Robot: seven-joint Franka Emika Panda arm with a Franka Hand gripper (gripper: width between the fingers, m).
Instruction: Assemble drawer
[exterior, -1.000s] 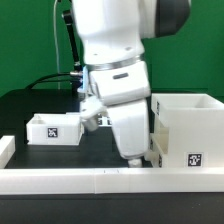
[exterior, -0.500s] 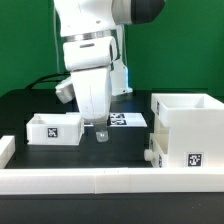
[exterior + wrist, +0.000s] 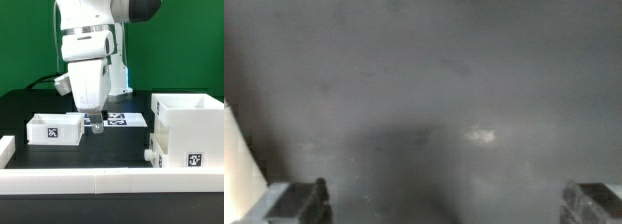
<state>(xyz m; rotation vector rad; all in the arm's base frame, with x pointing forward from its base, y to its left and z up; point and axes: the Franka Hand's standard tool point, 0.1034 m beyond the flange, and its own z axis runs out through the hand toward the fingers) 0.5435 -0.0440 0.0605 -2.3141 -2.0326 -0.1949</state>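
A small white open box (image 3: 55, 128) with a marker tag stands on the black table at the exterior view's left. A larger white open box (image 3: 186, 135) with a tag stands at the right, with a small knob on its left side. My gripper (image 3: 96, 126) hangs low over the table just right of the small box, not touching it. In the wrist view my gripper (image 3: 446, 205) is open and empty; both fingertips (image 3: 299, 204) show wide apart over bare dark table. A white edge (image 3: 235, 165), which may be the small box, shows beside one finger.
The marker board (image 3: 127, 120) lies flat behind my gripper. A long white rail (image 3: 100, 181) runs along the table's front edge, with a short white piece (image 3: 5, 150) at the far left. A green wall stands behind the table.
My arm has swung from beside the larger box toward the exterior view's left and now hangs next to the small box. The gripper stays open and empty.
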